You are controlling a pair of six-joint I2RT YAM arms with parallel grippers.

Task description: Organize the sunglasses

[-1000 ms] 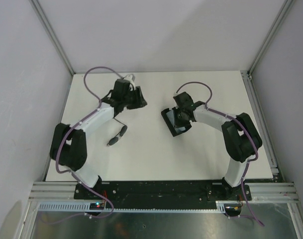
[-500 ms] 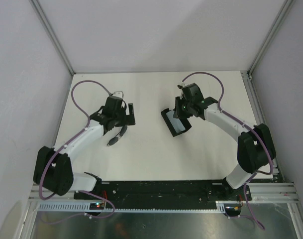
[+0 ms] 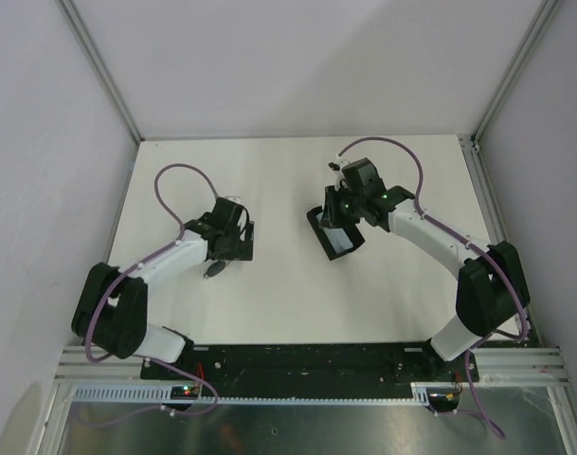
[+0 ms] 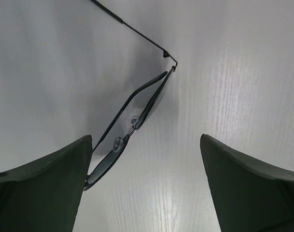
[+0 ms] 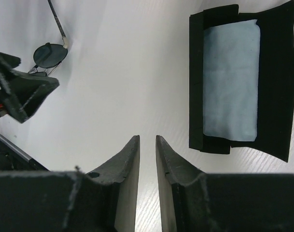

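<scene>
The sunglasses lie on the white table, dark lenses in a thin black frame, one temple arm stretched away. My left gripper hangs wide open just over them; one lens reaches to the left finger and nothing is gripped. From above, the left gripper covers most of the sunglasses. The black case lies open with a light blue cloth inside. My right gripper hovers at its far end, with the case off to one side. The right gripper holds nothing, its jaws a narrow gap apart.
Grey walls and metal rails enclose the table on the left, right and far sides. Both arm bases sit on the black strip at the near edge. One lens of the sunglasses and the left gripper show at the left of the right wrist view.
The left arm swung from the far side toward the near edge onto the sunglasses and its jaws opened wide. The right gripper drew back from the case's inside toward its far end.
</scene>
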